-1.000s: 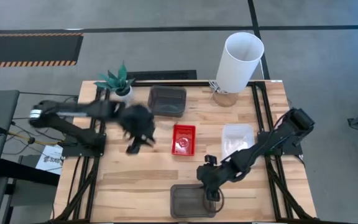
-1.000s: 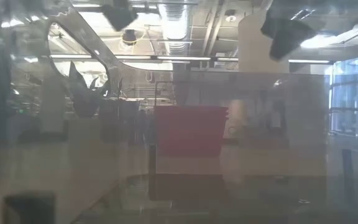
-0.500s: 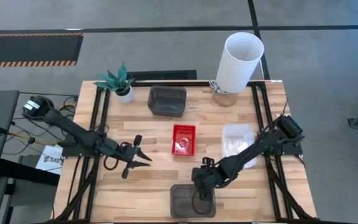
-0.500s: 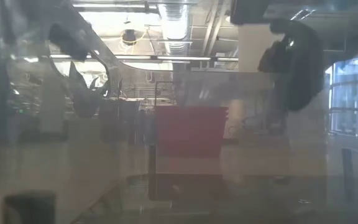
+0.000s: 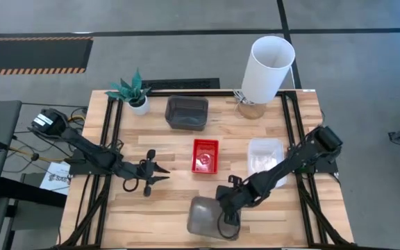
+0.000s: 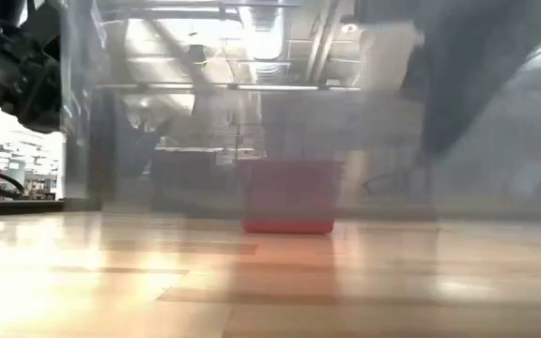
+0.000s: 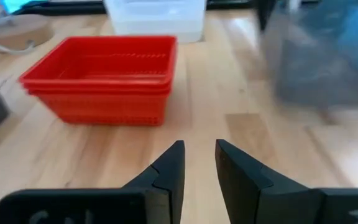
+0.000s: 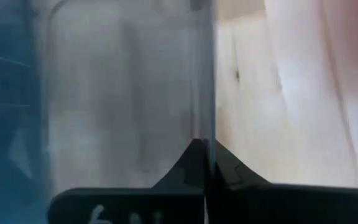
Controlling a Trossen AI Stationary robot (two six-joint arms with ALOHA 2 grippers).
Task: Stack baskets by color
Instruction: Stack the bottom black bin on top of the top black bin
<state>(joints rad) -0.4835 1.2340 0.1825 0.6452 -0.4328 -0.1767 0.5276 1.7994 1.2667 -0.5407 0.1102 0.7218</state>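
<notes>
A smoky grey basket [image 5: 203,217] sits tilted near the table's front edge, and my right gripper [image 5: 226,219] is shut on it. The red basket [image 5: 205,155] rests on its base mid-table. A second grey basket [image 5: 186,112] lies behind the red one, and a clear basket [image 5: 264,154] lies to its right. My left gripper [image 5: 160,175] hovers low to the left of the red basket [image 7: 104,78]. It points at that basket, and its fingers stand a narrow gap apart with nothing between them. My right gripper [image 8: 207,149] pinches the grey basket's back wall at its rim, with one finger inside the basket and one outside. The fingers slant down from the table's right. The basket hangs tilted, with its front edge off the wood. I cannot tell whether any part still touches the table.
A tall white cylinder [image 5: 269,66] stands at the far right, and a small potted plant [image 5: 132,90] stands at the far left. Bare wood lies between my left gripper and the red basket, and also along the near left of the table.
My left gripper has dropped from high above the table toward the near edge and now hangs low and almost level. My right gripper has shut on the near grey basket's wall. The basket has tipped up and turned, and it has lifted away from the low camera.
</notes>
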